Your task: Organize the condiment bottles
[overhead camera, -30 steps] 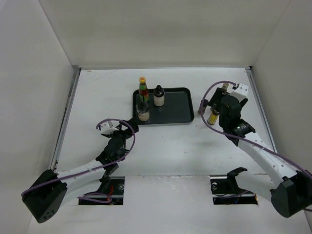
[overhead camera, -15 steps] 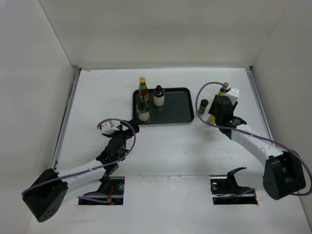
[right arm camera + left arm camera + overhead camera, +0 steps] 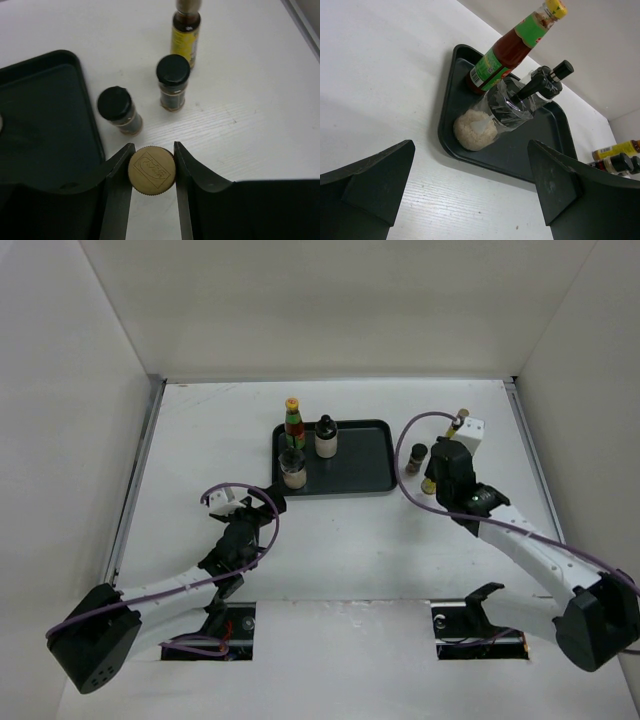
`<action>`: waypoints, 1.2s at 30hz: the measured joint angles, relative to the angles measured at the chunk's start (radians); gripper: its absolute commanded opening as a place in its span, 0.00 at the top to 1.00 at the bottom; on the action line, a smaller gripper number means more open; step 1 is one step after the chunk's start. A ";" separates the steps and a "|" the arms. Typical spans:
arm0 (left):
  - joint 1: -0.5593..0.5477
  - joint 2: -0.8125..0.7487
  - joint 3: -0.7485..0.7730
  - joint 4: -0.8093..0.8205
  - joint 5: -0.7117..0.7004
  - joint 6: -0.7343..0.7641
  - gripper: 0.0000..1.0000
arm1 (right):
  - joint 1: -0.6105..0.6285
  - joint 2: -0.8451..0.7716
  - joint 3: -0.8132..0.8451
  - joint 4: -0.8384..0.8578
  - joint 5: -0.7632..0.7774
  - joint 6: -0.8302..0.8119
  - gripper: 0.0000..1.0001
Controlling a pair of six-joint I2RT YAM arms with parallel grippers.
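Note:
Three condiment bottles stand at the left end of the black tray (image 3: 365, 465): a red-green labelled bottle (image 3: 293, 425) with a yellow cap, a white bottle (image 3: 326, 438) with a black cap, and a short clear jar (image 3: 292, 470). My right gripper (image 3: 151, 167) is shut on the gold cap of a bottle (image 3: 151, 171) it is carrying right of the tray. Just beyond it stand two small dark jars (image 3: 118, 109) (image 3: 173, 80) and a yellow-labelled bottle (image 3: 186, 35). My left gripper (image 3: 470, 200) is open and empty, just short of the tray's near left corner.
The tray's right half (image 3: 45, 115) is bare and lies close to the left of my right gripper's fingers. White walls close the table on the left, back and right. The right arm's purple cable (image 3: 405, 440) loops over the dark jar (image 3: 418, 453).
My right gripper has closed on the gold-capped bottle, and that arm has shifted slightly left and toward the near edge. The left arm has stayed where it was.

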 measured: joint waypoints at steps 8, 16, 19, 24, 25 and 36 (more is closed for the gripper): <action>0.000 0.019 0.000 0.005 0.002 -0.002 0.00 | 0.158 0.125 0.210 -0.030 -0.052 -0.008 0.71; 0.000 0.020 0.000 0.006 0.004 -0.002 0.00 | 0.175 0.561 0.510 0.103 -0.148 -0.067 0.71; 0.000 0.020 0.000 0.006 0.004 -0.003 0.00 | 0.171 0.698 0.628 0.124 -0.170 -0.093 0.71; 0.000 0.020 0.000 0.006 0.004 -0.002 0.00 | 0.160 0.837 0.743 0.145 -0.189 -0.119 0.71; 0.000 0.020 0.000 0.006 0.004 -0.002 0.00 | 0.156 0.850 0.750 0.147 -0.190 -0.121 0.71; 0.000 0.023 0.000 0.007 0.004 -0.003 0.00 | 0.102 0.878 0.755 0.162 -0.188 -0.127 0.61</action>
